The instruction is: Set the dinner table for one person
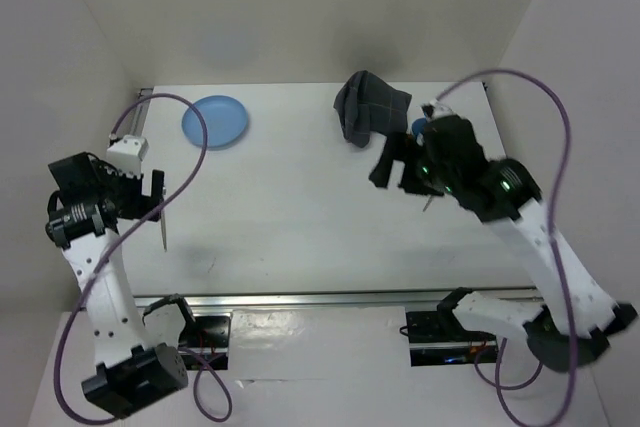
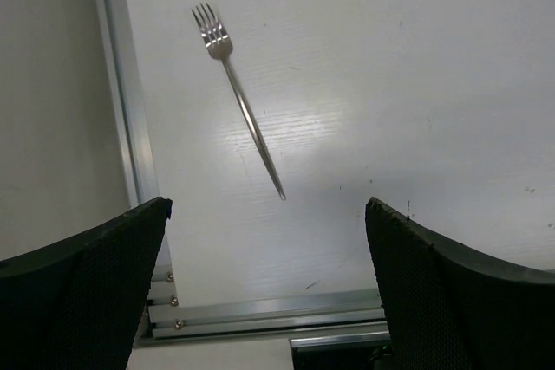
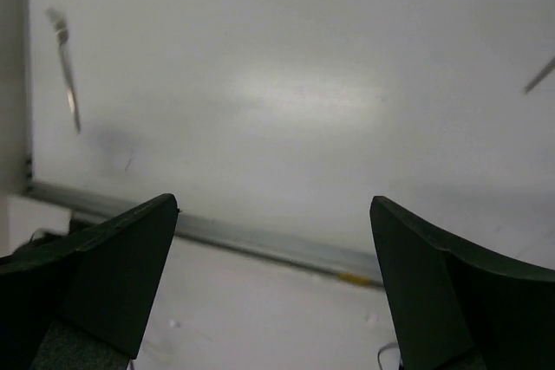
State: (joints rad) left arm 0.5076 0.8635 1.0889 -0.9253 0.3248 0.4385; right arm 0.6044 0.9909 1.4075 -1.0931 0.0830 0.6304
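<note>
- The table (image 1: 300, 207) is a plain white rectangle. Its long axis runs left to right across the top view, and its long near side faces the arm bases.
- An aluminium rail (image 1: 330, 299) runs along that near edge. The left wrist view shows another rail down the left edge.
- The left tool (image 1: 150, 197) hangs above the table's left part, clear of the surface. Its jaws are spread wide with nothing between them (image 2: 267, 205).
- A fork (image 2: 243, 101) lies flat on the table just beyond and below this tool, close to the left rail. Its tines point to the far side and its handle angles back towards the near edge.
- The right tool (image 1: 395, 169) hangs over the table's right far part, its jaws also wide apart and empty (image 3: 273, 201).
- A crumpled dark cloth (image 1: 368, 107) lies just beyond the right tool.
- A blue plate (image 1: 215, 121) sits at the far left, well apart from both tools.
</note>
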